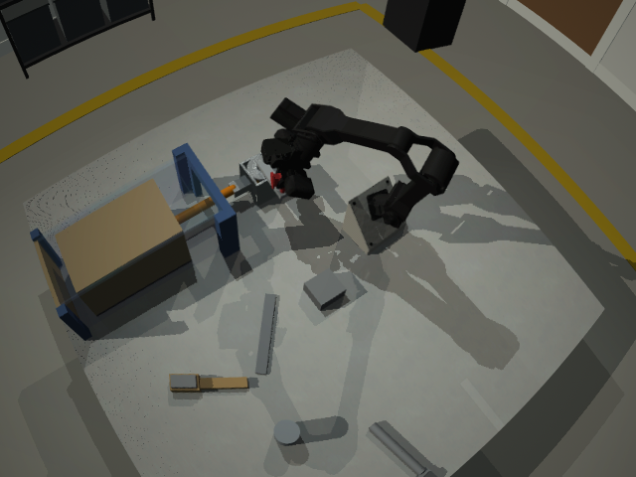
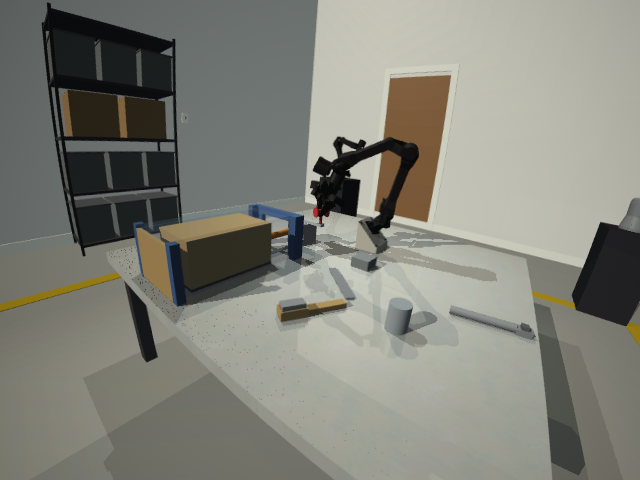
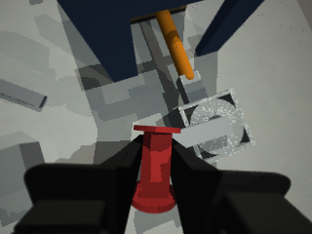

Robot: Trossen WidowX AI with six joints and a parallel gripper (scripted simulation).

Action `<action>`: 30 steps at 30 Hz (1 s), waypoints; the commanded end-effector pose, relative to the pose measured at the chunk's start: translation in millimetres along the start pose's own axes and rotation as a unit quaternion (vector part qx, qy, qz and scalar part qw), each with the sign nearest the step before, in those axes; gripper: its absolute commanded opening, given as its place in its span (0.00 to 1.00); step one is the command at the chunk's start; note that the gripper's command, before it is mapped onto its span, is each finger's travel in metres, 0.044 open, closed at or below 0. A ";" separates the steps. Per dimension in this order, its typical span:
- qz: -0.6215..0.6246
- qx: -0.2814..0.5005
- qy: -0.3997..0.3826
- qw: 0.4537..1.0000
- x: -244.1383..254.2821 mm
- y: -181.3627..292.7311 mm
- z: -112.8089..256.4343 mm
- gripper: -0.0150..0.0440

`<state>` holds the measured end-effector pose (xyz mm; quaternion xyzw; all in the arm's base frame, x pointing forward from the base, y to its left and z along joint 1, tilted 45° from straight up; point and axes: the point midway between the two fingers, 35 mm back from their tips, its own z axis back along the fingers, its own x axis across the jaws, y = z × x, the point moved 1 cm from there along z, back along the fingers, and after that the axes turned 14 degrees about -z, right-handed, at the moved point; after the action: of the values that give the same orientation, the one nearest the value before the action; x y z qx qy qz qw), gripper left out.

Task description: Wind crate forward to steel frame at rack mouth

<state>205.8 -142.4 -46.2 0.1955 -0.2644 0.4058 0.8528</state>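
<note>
The tan crate sits flat inside the clear-panelled cubby. Its front stands a gap back from the blue steel frame. An orange strap runs from the crate under the frame to the grey winch. The handle's flat grey arm lies across the winch top; its key end is over the hole, the key itself hidden. My gripper is shut on the handle's upright red knob, beside the winch.
On the bench are a grey block, a flat grey bar, a wooden-handled tool, a grey cylinder and a long grey tool.
</note>
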 end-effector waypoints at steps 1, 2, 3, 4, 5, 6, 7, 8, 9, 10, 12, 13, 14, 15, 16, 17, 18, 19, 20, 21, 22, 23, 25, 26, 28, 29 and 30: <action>-0.002 0.006 0.006 1.000 -5.9 7.9 1.3 0.25; -0.002 0.006 0.006 1.000 -6.7 8.7 1.8 0.25; -0.002 0.006 0.006 1.000 -7.9 9.9 2.5 0.25; -0.002 0.006 0.006 1.000 -8.7 10.6 2.9 0.25; -0.002 0.006 0.006 1.000 -10.0 11.8 3.6 0.25; -0.002 0.006 0.006 1.000 -10.7 12.5 4.1 0.25; -0.002 0.006 0.006 1.000 -12.1 13.7 4.8 0.25; -0.002 0.006 0.006 1.000 -12.9 14.4 5.2 0.25; -0.002 0.006 0.006 1.000 -14.2 15.5 5.9 0.25; -0.002 0.006 0.007 1.000 -15.1 16.2 6.3 0.25; -0.002 0.006 0.007 1.000 -17.3 17.9 7.4 0.25; -0.002 0.006 0.007 1.000 -18.8 19.0 8.1 0.25; -0.002 0.006 0.007 1.000 -19.6 19.6 8.5 0.25; -0.002 0.006 0.007 1.000 -21.1 20.6 9.1 0.25; -0.002 0.006 0.007 1.000 -22.0 21.2 9.5 0.25; -0.002 0.006 0.007 1.000 -23.5 22.1 10.2 0.25; -0.003 0.006 0.007 1.000 -24.5 22.7 10.5 0.25; -0.003 0.006 0.007 1.000 -26.0 23.6 11.2 0.25; -0.003 0.006 0.007 1.000 -26.9 24.2 11.5 0.25; -0.003 0.006 0.007 1.000 -28.5 25.1 12.2 0.25; -0.003 0.006 0.007 1.000 -29.5 25.6 12.5 0.25; -0.003 0.006 0.007 1.000 -31.1 26.4 13.1 0.25; -0.003 0.006 0.007 1.000 -33.7 27.7 14.1 0.25; -0.003 0.006 0.007 1.000 -34.7 28.2 14.4 0.25; -0.003 0.006 0.008 1.000 -37.3 29.4 15.3 0.25; -0.003 0.006 0.008 1.000 -39.0 30.1 15.8 0.25; -0.003 0.006 0.008 1.000 -40.0 30.5 16.2 0.25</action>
<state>162.0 -155.1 -50.6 0.1964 -0.2634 0.4029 0.8542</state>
